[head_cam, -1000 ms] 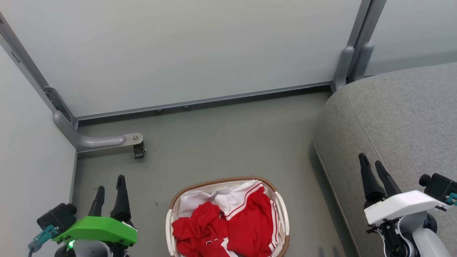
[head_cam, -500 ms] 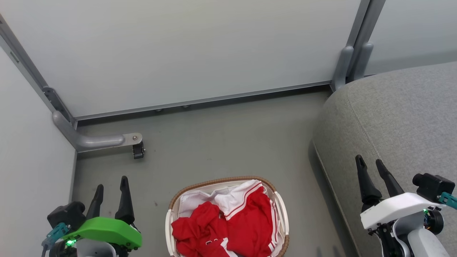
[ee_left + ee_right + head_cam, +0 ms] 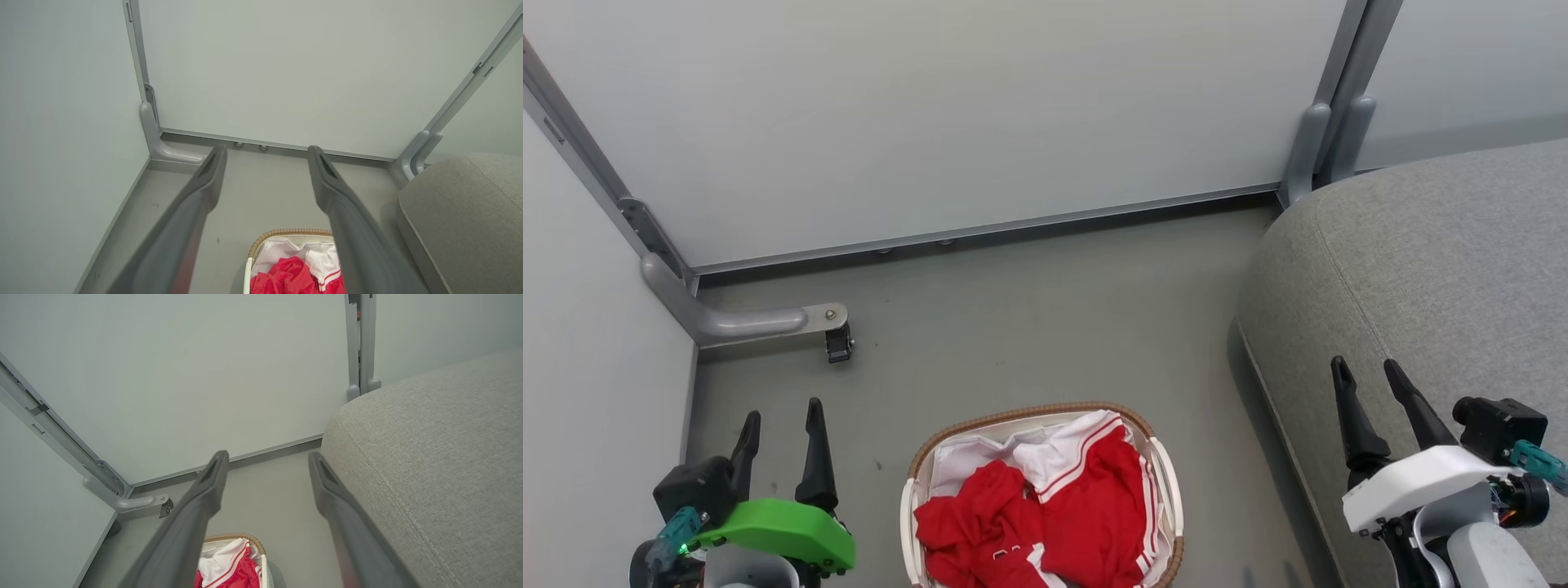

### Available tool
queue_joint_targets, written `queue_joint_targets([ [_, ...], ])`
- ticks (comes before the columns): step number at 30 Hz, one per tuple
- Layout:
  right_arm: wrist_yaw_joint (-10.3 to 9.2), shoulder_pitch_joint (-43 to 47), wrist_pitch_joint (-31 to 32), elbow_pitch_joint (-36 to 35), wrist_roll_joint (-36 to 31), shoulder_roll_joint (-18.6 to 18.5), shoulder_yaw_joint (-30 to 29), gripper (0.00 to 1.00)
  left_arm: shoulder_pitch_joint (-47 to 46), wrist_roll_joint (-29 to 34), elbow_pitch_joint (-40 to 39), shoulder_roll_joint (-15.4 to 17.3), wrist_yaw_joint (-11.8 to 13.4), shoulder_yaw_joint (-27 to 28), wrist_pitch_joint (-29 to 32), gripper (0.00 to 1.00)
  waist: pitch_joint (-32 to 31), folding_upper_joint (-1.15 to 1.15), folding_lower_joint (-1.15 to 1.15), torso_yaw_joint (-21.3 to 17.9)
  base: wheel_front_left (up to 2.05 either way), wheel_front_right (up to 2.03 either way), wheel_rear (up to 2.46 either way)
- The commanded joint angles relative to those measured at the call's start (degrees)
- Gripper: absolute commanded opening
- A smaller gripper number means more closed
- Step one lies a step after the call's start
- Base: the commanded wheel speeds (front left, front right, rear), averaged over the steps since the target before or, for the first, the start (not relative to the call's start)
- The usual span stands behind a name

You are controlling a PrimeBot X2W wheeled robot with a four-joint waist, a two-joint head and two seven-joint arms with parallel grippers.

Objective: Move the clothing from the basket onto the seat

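Red clothing [image 3: 1045,514] with white panels and striped trim lies heaped in the oval basket [image 3: 1031,412] on the floor at the bottom middle of the head view. The clothing [image 3: 292,275] and the basket [image 3: 286,232] also show low in the left wrist view, and the clothing [image 3: 229,569] in the right wrist view. The grey seat [image 3: 1437,269] fills the right side. My left gripper [image 3: 783,415] hangs open left of the basket, nothing between its fingers. Open and empty too, my right gripper [image 3: 1364,369] is over the seat's front edge, right of the basket.
Pale partition panels close off the back and left. A grey metal foot with a small caster [image 3: 837,341] juts onto the floor at the left. A grey post [image 3: 1327,139] stands behind the seat's corner. Bare grey floor [image 3: 1045,327] lies beyond the basket.
The left gripper has shifted slightly right and down in the head view, turning a little. The right gripper has drifted slightly left and down, also turning a little. Basket and clothing unchanged.
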Motion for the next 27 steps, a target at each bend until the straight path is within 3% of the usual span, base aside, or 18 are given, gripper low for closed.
queue_joint_targets([
  [1,0.01,-0.83,-0.72,-0.3,-1.73,-0.45,-0.08,1.0,0.02,1.9,-0.45,0.08,0.43,-0.14,-0.58,1.0,0.0,0.0,0.0,0.01,0.0,0.0,0.0],
  [16,0.01,-0.43,-2.65,0.03,-9.51,-0.57,1.18,1.0,0.6,7.88,0.36,-1.48,-1.48,0.61,-2.47,1.0,0.97,0.0,0.0,-0.42,0.0,0.0,0.0],
  [27,0.01,-6.11,-3.85,-1.74,-13.78,-0.95,3.13,1.0,-8.14,11.8,6.87,-2.61,-4.19,-3.18,-3.67,1.0,12.0,0.0,0.0,-2.98,0.0,0.0,0.0],
])
